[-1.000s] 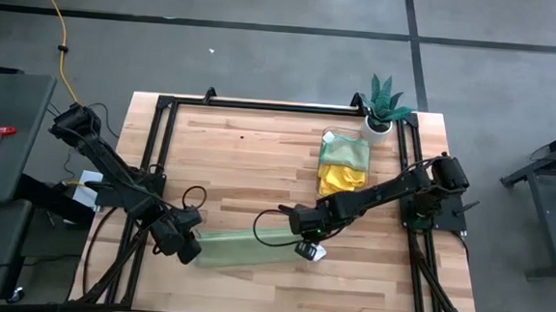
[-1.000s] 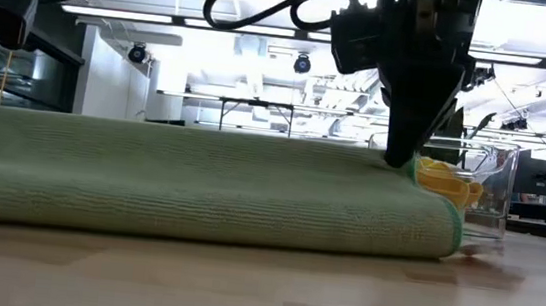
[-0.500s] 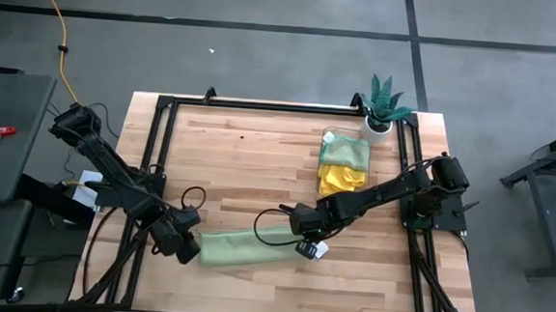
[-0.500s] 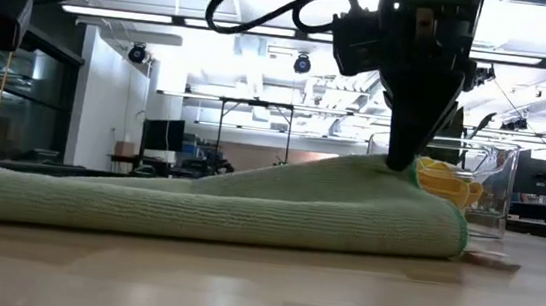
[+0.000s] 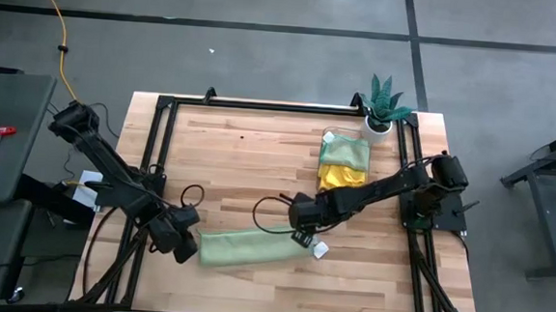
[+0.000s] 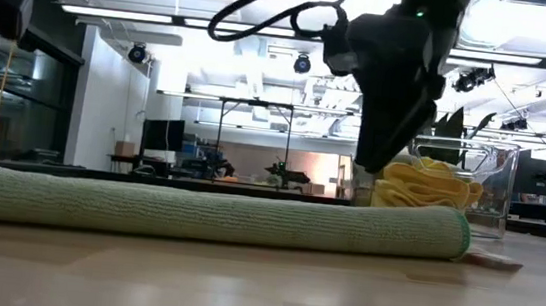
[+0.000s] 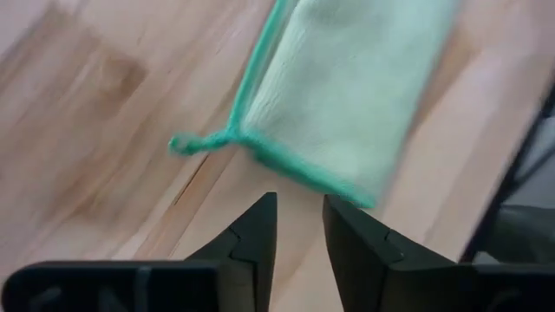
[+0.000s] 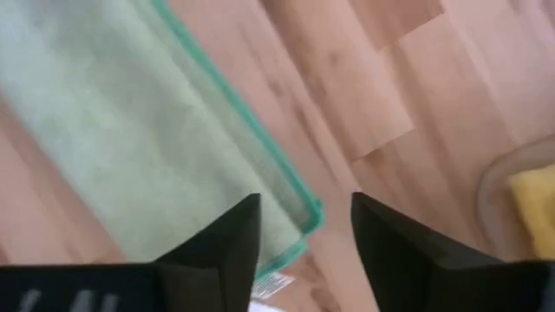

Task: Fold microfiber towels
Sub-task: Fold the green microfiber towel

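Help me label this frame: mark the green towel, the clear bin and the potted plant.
green towel (image 5: 248, 248), high view, middle of the folded strip.
clear bin (image 5: 341, 138), high view, its far rim.
potted plant (image 5: 386, 101), high view, its leaves.

No writing, label, brand, number or sign can be read anywhere in these views.

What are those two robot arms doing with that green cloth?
They are folding towels. A pale green microfiber towel lies folded in a long strip near the front of the wooden table. The left claw sits at one end, the right claw at the other; both are open and off it. More towels, yellow and green, wait in a clear bin.
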